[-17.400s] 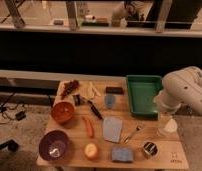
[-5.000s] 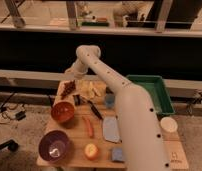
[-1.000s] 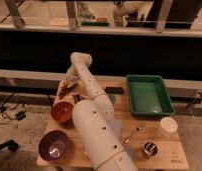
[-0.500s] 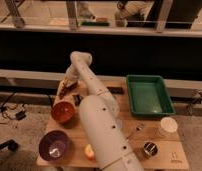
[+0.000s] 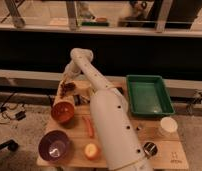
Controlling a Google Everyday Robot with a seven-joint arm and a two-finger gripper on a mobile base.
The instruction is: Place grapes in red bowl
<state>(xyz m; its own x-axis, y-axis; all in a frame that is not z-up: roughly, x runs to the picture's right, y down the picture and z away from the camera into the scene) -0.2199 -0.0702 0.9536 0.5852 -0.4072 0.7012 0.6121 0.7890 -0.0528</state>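
The grapes [image 5: 68, 87], a dark red-purple cluster, are at the far left of the wooden table, right under my gripper [image 5: 67, 81]. The gripper comes down onto them from the bend of the white arm and is shut on the bunch, whose top it hides. The red bowl [image 5: 63, 112] stands a short way in front of the grapes, nearer the camera, with nothing in it that I can make out.
A larger purple bowl [image 5: 55, 145] sits at the front left, with an orange-yellow fruit [image 5: 91, 150] to its right. A long red-orange vegetable [image 5: 88, 126] lies beside the arm. A green tray [image 5: 148, 95], a white cup [image 5: 168, 126] and a small can [image 5: 150, 148] are on the right.
The arm has shifted only slightly near the grapes over the last second. The gripper stays at the bunch.
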